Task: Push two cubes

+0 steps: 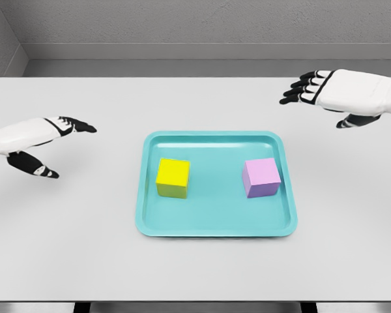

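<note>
Cubes sit apart in the tray (215,225), yellow cube (173,177) left, purple cube (261,177) right, so the open, empty left hand (49,140) and right hand (335,91) should probably descend outside each and push inward squarely.

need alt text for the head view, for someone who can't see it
A teal tray sits mid-table holding a yellow cube on its left and a purple cube on its right, apart. The left hand and right hand hover open on either side, touching nothing.
</note>
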You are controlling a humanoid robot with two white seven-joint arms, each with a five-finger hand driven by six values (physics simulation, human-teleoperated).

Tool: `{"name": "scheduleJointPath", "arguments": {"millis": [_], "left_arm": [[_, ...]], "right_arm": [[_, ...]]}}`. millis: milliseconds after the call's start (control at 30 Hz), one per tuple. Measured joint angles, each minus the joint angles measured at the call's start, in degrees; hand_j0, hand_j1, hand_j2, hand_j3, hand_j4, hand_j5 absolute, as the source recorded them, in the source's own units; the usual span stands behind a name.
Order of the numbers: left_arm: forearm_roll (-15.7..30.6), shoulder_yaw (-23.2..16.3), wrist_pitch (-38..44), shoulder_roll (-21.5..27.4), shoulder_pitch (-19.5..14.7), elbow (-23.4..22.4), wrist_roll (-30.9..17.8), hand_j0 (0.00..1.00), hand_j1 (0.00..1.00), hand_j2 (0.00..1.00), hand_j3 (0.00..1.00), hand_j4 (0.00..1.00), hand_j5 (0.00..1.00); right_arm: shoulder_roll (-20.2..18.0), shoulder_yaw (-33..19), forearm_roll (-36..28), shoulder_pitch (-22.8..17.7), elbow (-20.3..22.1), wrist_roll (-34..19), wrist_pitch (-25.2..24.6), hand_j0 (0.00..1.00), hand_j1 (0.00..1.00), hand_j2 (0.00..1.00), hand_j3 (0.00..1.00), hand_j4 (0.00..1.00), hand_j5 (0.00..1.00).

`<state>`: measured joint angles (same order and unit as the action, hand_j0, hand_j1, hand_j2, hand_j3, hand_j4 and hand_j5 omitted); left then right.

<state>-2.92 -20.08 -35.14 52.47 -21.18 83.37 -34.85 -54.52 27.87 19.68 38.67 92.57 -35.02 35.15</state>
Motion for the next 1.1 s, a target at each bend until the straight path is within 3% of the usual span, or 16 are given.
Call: {"name": "scheduleJointPath", "arguments": {"millis": [167, 200, 233, 267, 300, 333, 400, 467, 767, 1100], "left_arm": [[-1.89, -0.42, -0.02, 0.02, -1.58, 0.20, -0.14, 1.00, 1.00, 1.00, 1.00, 1.00, 1.00], [-3.05, -0.86, 0.02, 0.06, -3.69, 0.56, -0.14, 0.94, 0.94, 0.94, 0.94, 0.94, 0.94], [-4.36, -2.48, -0.06, -0.06, -6.47, 0.64, -0.17, 0.82, 0.82, 0.82, 0.82, 0.82, 0.82], [-5.38, -5.59, -0.11, -1.04, -10.02, -0.11, -0.18, 0.74, 0.74, 0.74, 0.74, 0.74, 0.74], [-6.24, -9.18, 0.09, -2.57, -14.27, -1.24, -0.15, 0.73, 0.73, 0.73, 0.73, 0.73, 0.73], [-8.18, -12.51, 0.16, -3.89, -16.96, -2.15, -0.13, 0.66, 0.66, 0.66, 0.66, 0.66, 0.66], [-11.24, -17.08, 0.03, -5.25, -17.05, -3.14, -0.15, 0.34, 0.34, 0.34, 0.34, 0.34, 0.34], [-12.78, -19.59, -0.01, -5.90, -17.23, -3.14, -0.16, 0.23, 0.23, 0.23, 0.23, 0.23, 0.23], [-14.42, -22.95, -0.01, -8.21, -17.49, -2.48, -0.16, 0.23, 0.23, 0.23, 0.23, 0.23, 0.23], [-15.74, -25.81, 0.00, -14.14, -17.93, -2.96, -0.16, 0.23, 0.23, 0.23, 0.23, 0.23, 0.23]], "right_arm": [[-2.48, 3.20, -0.30, 2.64, -0.27, 0.00, -0.03, 1.00, 1.00, 1.00, 1.00, 1.00, 1.00], [-3.95, 3.81, -0.32, 2.47, -0.35, -0.01, -0.02, 0.84, 0.84, 0.84, 0.84, 0.84, 0.84], [-5.36, 4.34, -0.38, 2.20, -0.39, 0.00, -0.01, 0.38, 0.38, 0.38, 0.38, 0.38, 0.38], [-6.96, 5.02, -0.39, 2.29, -0.39, 0.00, -0.01, 0.15, 0.15, 0.15, 0.15, 0.15, 0.15], [-8.33, 5.91, -0.42, 2.28, -0.39, 0.00, -0.02, 0.00, 0.00, 0.00, 0.00, 0.00, 0.00], [-9.64, 7.15, -0.40, 2.37, -0.30, 0.00, -0.01, 0.00, 0.00, 0.00, 0.00, 0.00, 0.00], [-11.41, 10.03, -0.29, 2.55, 0.73, -0.01, 0.00, 0.00, 0.00, 0.00, 0.00, 0.00, 0.00], [-12.25, 13.17, -0.25, 2.55, 2.80, 0.00, -0.01, 0.00, 0.00, 0.00, 0.00, 0.00, 0.00], [-11.66, 22.82, -0.16, 3.34, 7.70, 0.01, -0.02, 0.00, 0.00, 0.00, 0.00, 0.00, 0.00], [-7.25, 25.98, 0.28, 4.57, 6.24, 0.01, -0.04, 0.00, 0.00, 0.00, 0.00, 0.00, 0.00]]}}
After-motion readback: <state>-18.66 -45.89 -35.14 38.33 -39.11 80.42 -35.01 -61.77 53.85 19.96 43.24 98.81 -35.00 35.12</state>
